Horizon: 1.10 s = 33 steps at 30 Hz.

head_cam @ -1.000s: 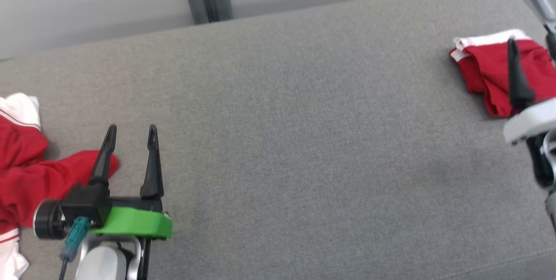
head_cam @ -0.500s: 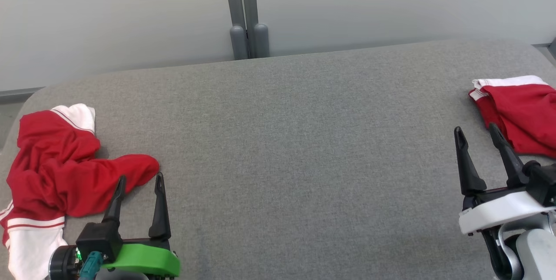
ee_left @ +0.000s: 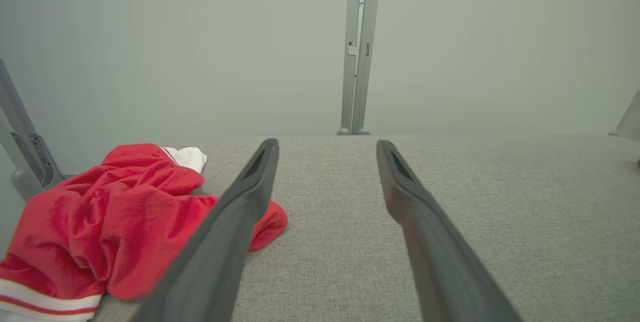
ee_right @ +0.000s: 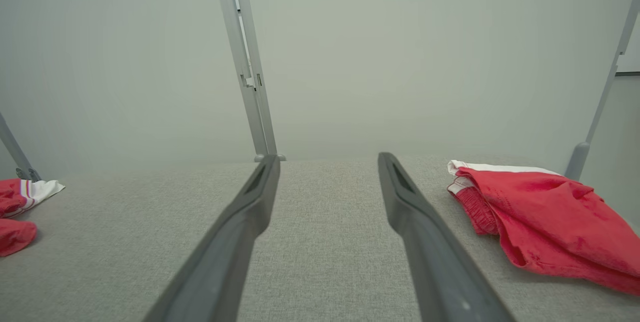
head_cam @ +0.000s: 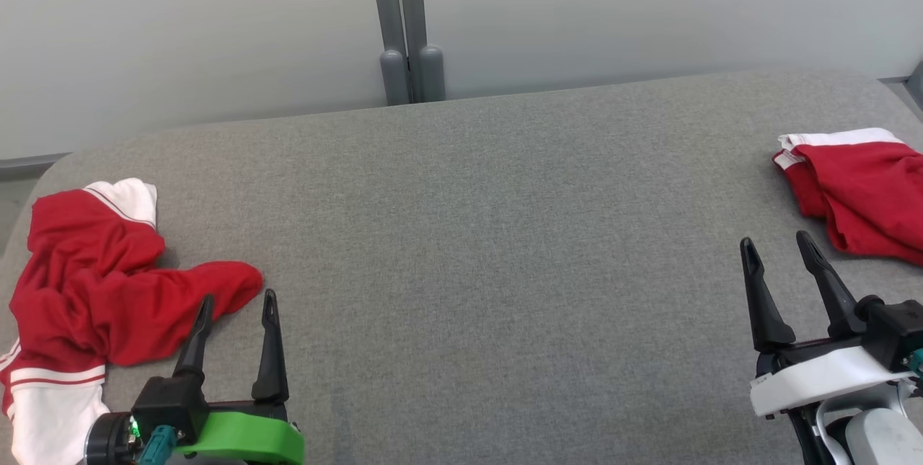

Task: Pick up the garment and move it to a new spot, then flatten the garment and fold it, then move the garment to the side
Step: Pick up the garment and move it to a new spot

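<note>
Over the grey desk the left gripper and right gripper hang spread and empty. The crumpled red garment lies at the desk's left end, just beside the left gripper. A shallow pinch could snag only 1 layer and drag the heap off the edge.

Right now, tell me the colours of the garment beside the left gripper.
Garment: red with white, red-striped trim; best in the head view.

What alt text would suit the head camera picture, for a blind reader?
Two open grippers point across a grey fabric surface: the left gripper close to a crumpled red-and-white garment, the right gripper near a second red garment at the right edge.
</note>
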Motion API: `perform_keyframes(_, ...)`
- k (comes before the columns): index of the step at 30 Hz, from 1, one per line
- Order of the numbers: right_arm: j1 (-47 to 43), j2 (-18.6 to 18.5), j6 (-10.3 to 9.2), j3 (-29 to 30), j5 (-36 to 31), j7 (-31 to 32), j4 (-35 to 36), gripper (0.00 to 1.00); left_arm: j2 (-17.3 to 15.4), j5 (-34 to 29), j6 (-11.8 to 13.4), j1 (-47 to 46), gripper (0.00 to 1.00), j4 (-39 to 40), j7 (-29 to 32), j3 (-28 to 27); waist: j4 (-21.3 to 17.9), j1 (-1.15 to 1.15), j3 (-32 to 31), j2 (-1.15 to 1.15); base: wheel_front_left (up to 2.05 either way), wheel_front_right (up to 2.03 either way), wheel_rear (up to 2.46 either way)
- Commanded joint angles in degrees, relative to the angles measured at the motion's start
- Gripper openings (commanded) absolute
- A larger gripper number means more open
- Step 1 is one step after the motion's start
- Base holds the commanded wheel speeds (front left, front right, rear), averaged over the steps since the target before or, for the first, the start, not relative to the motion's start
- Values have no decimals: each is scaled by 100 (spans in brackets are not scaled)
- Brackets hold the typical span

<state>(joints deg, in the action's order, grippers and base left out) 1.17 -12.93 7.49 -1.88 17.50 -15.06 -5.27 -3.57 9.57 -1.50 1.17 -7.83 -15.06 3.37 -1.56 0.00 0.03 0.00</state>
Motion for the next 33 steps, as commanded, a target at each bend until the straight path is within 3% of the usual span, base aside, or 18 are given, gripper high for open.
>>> perform_keyframes(1, -11, 19, 1, -2, -18, -16, -22, 100, 6, -63, -25, 29, 100, 19, -16, -40, -10, 0, 5, 0, 0, 0, 0)
perform_keyframes(8, 21, 64, 1, 8, -42, -16, -27, 100, 33, -124, -98, -63, 100, -20, -16, -28, 125, 0, 53, 0, 0, 0, 0)
perform_keyframes(26, 284, -85, 1, -220, 57, -16, 59, 100, 63, 23, 103, -319, 100, 61, -16, -189, 2123, 0, 537, 0, 0, 0, 0)
perform_keyframes(33, 344, -106, 1, -349, 129, -16, 54, 100, 68, 134, 158, -265, 100, -45, -17, -195, 2483, 0, 578, 0, 0, 0, 0)
